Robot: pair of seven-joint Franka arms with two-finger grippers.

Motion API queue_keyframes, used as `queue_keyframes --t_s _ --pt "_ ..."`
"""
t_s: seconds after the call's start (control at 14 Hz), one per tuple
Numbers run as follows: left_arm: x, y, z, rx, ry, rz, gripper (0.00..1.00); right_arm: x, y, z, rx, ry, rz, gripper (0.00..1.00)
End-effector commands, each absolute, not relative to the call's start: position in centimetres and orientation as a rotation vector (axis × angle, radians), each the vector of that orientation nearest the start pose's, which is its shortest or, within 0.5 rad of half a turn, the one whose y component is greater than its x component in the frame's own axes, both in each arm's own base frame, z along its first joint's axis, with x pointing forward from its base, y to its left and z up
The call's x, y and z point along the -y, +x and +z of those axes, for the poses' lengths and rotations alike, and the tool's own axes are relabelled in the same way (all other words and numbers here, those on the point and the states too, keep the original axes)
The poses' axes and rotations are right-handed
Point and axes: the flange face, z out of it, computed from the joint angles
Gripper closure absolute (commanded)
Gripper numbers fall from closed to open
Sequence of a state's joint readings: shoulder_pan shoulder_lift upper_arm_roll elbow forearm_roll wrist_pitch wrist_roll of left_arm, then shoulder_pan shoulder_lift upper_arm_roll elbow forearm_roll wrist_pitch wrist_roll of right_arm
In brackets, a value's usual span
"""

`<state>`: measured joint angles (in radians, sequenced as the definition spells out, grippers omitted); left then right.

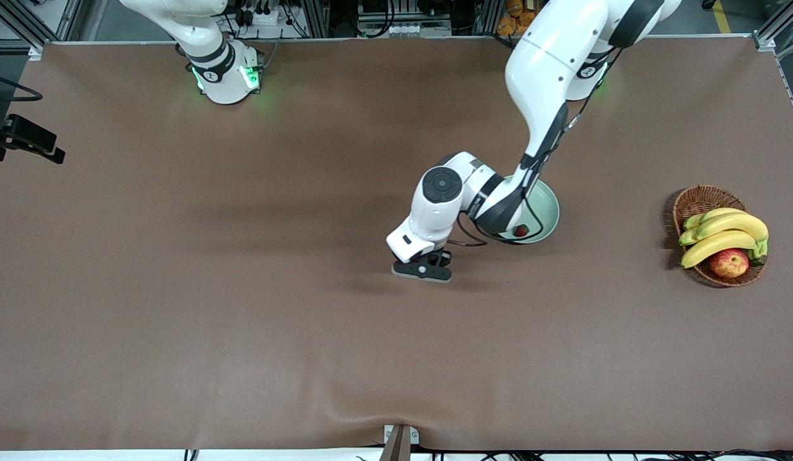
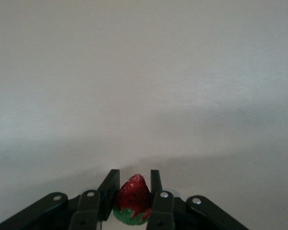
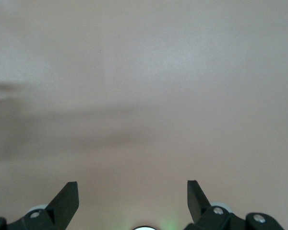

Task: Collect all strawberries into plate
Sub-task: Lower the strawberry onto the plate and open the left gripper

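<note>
Left fingers: clenched on a strawberry, pads on its red flanks, low over the table beside the plate.
Handling: likely light, soft, bruisable; grip the body gently, not the cap.
Look: red, seeded, green leafy cap.
Plate: one berry already inside.
Right gripper: waiting, fingers spread, empty.

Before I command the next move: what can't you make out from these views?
- Third strawberry: not in any view. One lies in the plate, one strawberry sits between the left gripper fingers.
- Most of the plate: front view, covered by the left arm.
- Whether the held berry is off the tablecloth: the left wrist view does not show the gap beneath it.
- Right gripper: open in its wrist view; the front view shows it only in part, at the left edge.
</note>
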<state>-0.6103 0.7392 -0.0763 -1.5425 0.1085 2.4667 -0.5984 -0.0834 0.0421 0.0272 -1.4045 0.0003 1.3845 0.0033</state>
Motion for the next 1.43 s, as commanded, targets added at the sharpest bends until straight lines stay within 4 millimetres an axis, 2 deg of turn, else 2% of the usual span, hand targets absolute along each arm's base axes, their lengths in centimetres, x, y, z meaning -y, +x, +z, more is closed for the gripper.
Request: queue_keyframes --t_s 0.0,0.07,0.21,0.36,0.43,0.5,0.57,0.64,0.72,0.86,0.93,1.0,1.07,1.36 --pt "39.9 53.6 25.6 -0.243 -3.166 -0.196 1.00 3.1 54.5 67.0 -0.115 -3.125 0.081 0.00" --pt "38.1 52.9 25.9 -0.231 -3.154 -0.174 0.99 2.8 54.6 66.9 -0.103 -3.125 0.084 0.00" --pt "36.0 50.3 27.4 -0.235 -3.138 -0.155 1.00 2.5 54.7 66.8 -0.095 -3.123 0.086 0.00" --pt "32.5 48.2 26.7 -0.218 -3.103 -0.098 0.99 2.5 54.6 66.7 -0.097 -3.121 0.088 0.00" --pt "31.1 47.6 26.5 -0.243 -3.075 -0.094 0.99 2.2 54.7 66.7 -0.090 -3.121 0.088 0.00" --pt "28.5 48.0 26.4 -0.219 -3.056 -0.088 0.99 2.2 54.7 66.7 -0.089 -3.121 0.088 0.00" --pt "26.9 47.3 25.6 -0.213 -3.043 -0.063 0.97 2.3 54.6 66.7 -0.092 -3.121 0.088 0.00" --pt "26.2 47.0 25.6 -0.232 -3.034 -0.061 0.96 2.4 54.6 66.7 -0.095 -3.122 0.091 0.00" --pt "24.3 47.5 25.4 -0.223 -3.029 -0.047 0.91 2.4 54.6 66.7 -0.095 -3.122 0.093 0.00" --pt "22.4 48.1 24.4 -0.250 -3.023 -0.014 0.79 2.4 54.6 66.6 -0.095 -3.122 0.098 0.00" --pt "21.7 48.3 24.0 -0.235 -3.022 -0.002 0.67 2.5 54.6 66.6 -0.097 -3.122 0.098 0.00" --pt "21.5 48.2 23.6 -0.231 -3.020 0.012 0.45 2.5 54.6 66.6 -0.097 -3.122 0.098 0.00" --pt "21.4 48.0 22.7 -0.236 -3.015 0.036 0.01 2.5 54.6 66.6 -0.097 -3.122 0.103 0.00" --pt "21.8 48.3 22.8 -0.227 -3.019 0.031 0.00 2.7 54.5 66.5 -0.102 -3.121 0.107 0.00"
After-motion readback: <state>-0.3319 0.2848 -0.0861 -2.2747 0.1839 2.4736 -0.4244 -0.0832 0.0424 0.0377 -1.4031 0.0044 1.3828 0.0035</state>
